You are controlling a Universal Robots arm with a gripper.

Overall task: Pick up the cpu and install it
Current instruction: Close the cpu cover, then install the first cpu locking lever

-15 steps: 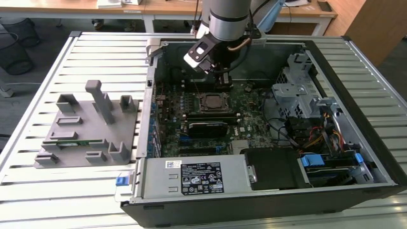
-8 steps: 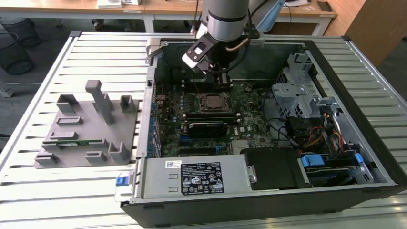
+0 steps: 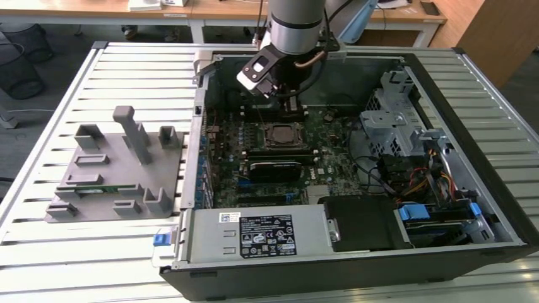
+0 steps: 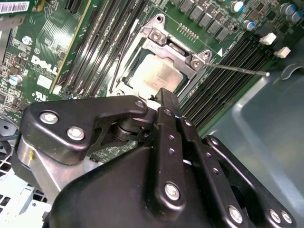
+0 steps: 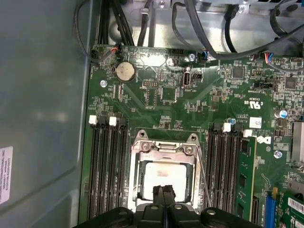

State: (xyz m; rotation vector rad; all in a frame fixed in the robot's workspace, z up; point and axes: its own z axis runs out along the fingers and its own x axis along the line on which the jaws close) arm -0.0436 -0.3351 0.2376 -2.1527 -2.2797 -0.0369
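Both black fingers of the gripper are pressed together with nothing between them, their tips poised just over one edge of the small flat square cpu. That silvery matte chip lies flat inside the bright metal socket frame on the green motherboard, between rows of black memory slots.

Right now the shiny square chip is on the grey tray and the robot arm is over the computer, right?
No. The cpu lies in the motherboard socket, not on the grey tray; the first wrist view shows it. The arm is over the computer.
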